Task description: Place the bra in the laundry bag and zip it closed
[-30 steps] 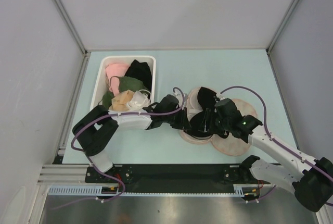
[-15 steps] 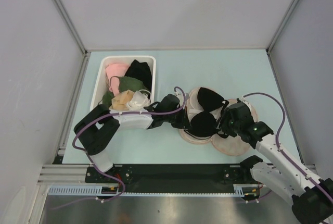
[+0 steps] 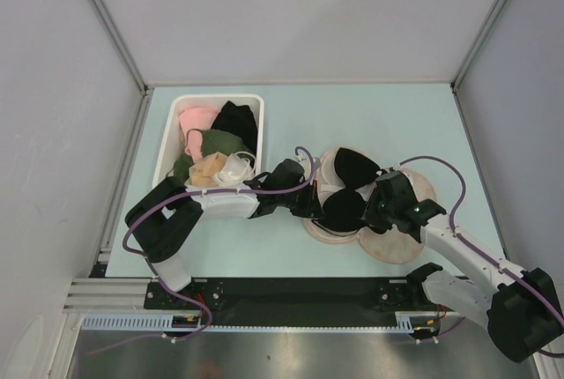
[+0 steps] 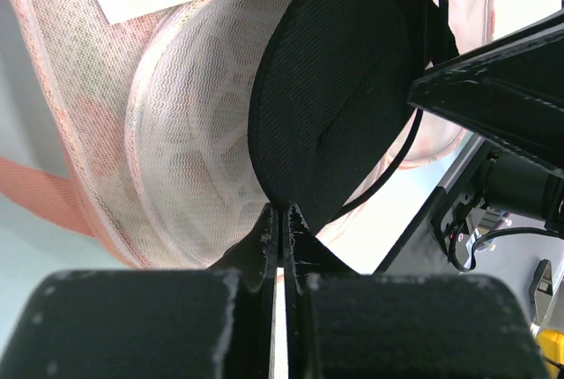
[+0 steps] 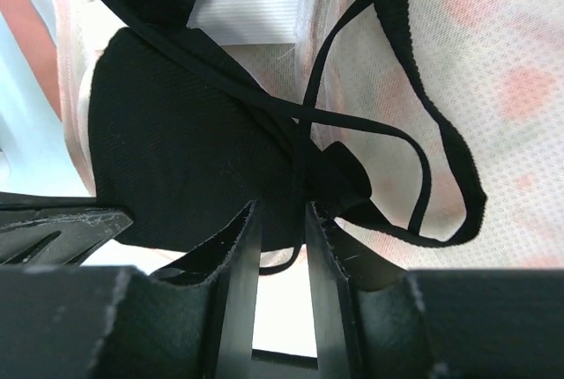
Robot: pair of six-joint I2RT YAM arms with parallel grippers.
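**Item 1, nearest my station:** left gripper (image 4: 280, 213). I recorded its jaws pressed together, nipping the lower edge of one cup of the bra (image 4: 344, 88).

**Item 2:** right gripper (image 5: 280, 207). Its jaws stood a narrow gap apart. I noted a thin black strap (image 5: 300, 159) running down into that gap, not visibly pressed from both sides.

**Item 3:** the bra. It lay inside the opened laundry bag (image 3: 401, 242), with both black cups on the pale mesh domes of the half nearer the left arm. Its straps trailed onto the printed half. The two grippers faced each other across the nearer cup.

**Item 4:** laundry bag. It lay unzipped and spread flat on the table (image 3: 397, 123).

**Item 5, farther off beyond the left arm:** white bin (image 3: 218, 97). I listed it as holding pink, green, beige and black garments (image 3: 216, 143).
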